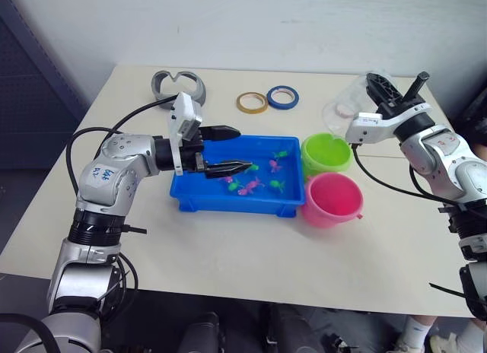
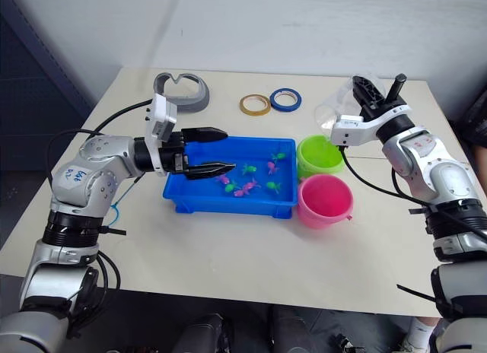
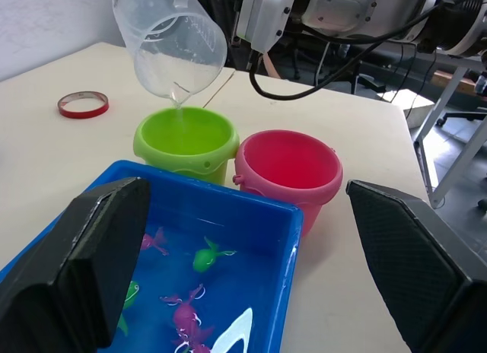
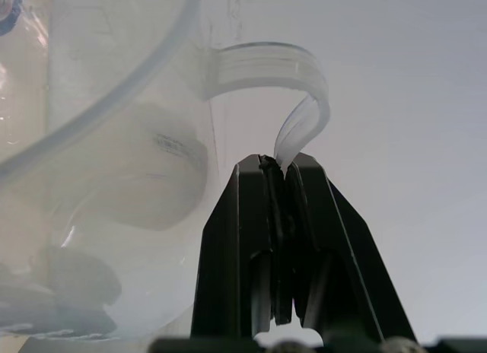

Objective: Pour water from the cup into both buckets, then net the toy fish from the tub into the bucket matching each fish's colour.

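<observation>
Two buckets stand touching just beyond the left fingers [image 3: 99, 269], which are spread wide and empty over the tub [image 1: 190, 195], likely waiting to net the toy fish [image 1: 247, 187] below them. The right fingers [image 4: 278, 208] are pinched together on the handle of the cup [image 3: 171, 41], tipping its lip above the green bucket [image 3: 183, 136] so water falls inside. The pink bucket [image 3: 289, 166] beside it looks dry, but I judge setting the cup down is next.
</observation>
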`<state>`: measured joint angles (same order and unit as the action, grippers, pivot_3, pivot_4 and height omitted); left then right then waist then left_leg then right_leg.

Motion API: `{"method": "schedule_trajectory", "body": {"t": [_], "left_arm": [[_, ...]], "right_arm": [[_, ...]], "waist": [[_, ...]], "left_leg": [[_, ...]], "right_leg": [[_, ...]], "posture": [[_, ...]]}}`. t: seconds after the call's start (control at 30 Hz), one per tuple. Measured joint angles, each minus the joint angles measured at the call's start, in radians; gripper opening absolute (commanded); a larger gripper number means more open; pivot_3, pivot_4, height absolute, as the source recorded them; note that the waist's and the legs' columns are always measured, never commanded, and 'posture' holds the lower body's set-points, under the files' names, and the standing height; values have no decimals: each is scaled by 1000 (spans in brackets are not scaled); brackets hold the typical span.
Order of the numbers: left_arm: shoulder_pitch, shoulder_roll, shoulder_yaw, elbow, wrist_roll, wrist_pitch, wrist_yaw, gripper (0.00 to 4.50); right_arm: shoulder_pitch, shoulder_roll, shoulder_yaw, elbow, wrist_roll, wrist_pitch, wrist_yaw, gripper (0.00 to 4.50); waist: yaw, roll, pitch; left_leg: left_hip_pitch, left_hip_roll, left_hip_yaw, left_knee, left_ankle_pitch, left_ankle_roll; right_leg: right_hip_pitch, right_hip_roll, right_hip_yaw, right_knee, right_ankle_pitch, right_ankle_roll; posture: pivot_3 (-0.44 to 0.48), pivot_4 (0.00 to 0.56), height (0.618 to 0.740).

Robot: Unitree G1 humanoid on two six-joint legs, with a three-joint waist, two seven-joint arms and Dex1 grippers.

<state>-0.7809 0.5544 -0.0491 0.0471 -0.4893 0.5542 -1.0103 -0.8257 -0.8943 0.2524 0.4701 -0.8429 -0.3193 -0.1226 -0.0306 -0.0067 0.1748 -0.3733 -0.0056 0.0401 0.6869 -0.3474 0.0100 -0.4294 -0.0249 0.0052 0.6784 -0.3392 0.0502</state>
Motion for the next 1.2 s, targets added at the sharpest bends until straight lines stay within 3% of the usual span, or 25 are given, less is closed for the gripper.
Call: {"method": "schedule_trajectory", "body": {"t": [0.23, 0.47, 0.63, 0.8, 0.9, 1.07, 1.2], "left_arm": [[-8, -16, 1, -9, -21, 33, -11, 4500], [-34, -35, 0, -121, -104, 111, -40, 4500], [-34, -40, 3, -147, -153, 158, -49, 4500], [-30, -11, -3, -158, -164, 164, -88, 4500], [-15, 3, -33, -161, -152, 151, -122, 4500], [-8, 2, -49, -159, -150, 139, -144, 4500], [-10, 1, -50, -152, -143, 123, -153, 4500]], "right_arm": [[128, 67, -165, -22, 251, 100, 118, 26], [325, 276, -547, -269, 722, 534, 271, 26], [460, 415, -847, -504, 1010, 867, 249, 26], [597, 563, -1049, -623, 1215, 1097, 200, 26], [653, 600, -1081, -636, 1265, 1148, 176, 26], [769, 596, -1020, -683, 1236, 1084, 178, 26], [838, 596, -987, -705, 1218, 1020, 184, 1355]], "waist": [[2, 0, 0], [3, 0, 0], [3, 0, 0], [2, 1, -1], [-2, 3, -2], [2, 3, -2], [4, 3, -2]], "left_leg": [[0, 0, 0, 0, 0, 0], [-1, 0, -1, 2, 0, 0], [0, 0, -1, 2, 0, 0], [2, 0, 0, 0, 1, -1], [4, 0, 2, 0, 1, 0], [4, 0, 2, -1, 1, -1], [4, 0, 2, -1, 1, -1]], "right_leg": [[0, 0, 0, 0, 0, 0], [1, 0, 0, 2, 0, 0], [1, 0, 0, 3, 0, 0], [1, 0, 1, 3, 0, 0], [1, 0, 3, 4, 0, 0], [1, 0, 3, 3, 0, 0], [1, 0, 3, 3, 0, 0]], "posture": [[0, 150, 740], [0, 150, 740], [0, 150, 740], [0, 150, 740], [0, 150, 740], [0, 150, 740], [0, 150, 740]]}}
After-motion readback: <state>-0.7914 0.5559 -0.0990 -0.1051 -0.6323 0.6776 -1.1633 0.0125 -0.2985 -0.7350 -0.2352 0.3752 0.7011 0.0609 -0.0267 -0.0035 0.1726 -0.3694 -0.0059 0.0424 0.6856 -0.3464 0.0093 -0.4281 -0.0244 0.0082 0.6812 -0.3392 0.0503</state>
